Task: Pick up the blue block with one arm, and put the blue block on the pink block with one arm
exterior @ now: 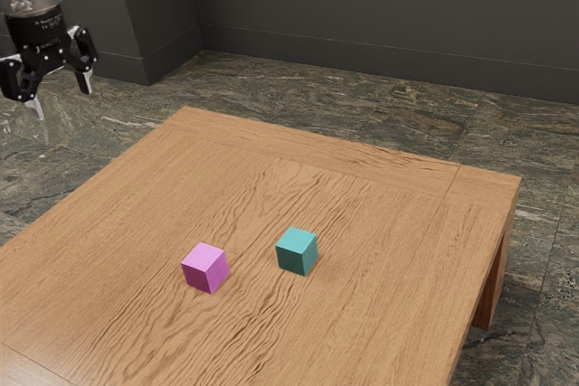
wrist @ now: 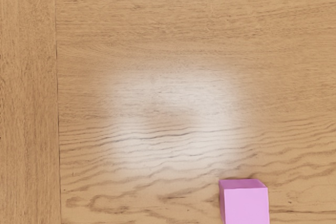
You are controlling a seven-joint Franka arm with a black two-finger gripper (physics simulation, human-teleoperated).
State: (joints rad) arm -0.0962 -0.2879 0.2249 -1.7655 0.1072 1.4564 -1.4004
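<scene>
Gripper (exterior: 60, 97) hangs empty, fingers spread, well above the table (exterior: 380, 223), so I'd swing over the blue block (exterior: 297, 251) sitting near the pink block (exterior: 204, 268), square up, then drop straight down.

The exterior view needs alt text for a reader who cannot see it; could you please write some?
A blue block and a pink block sit apart on a wooden table, the pink one toward the exterior view's left. The open tool hangs high at the upper left, holding nothing.
</scene>
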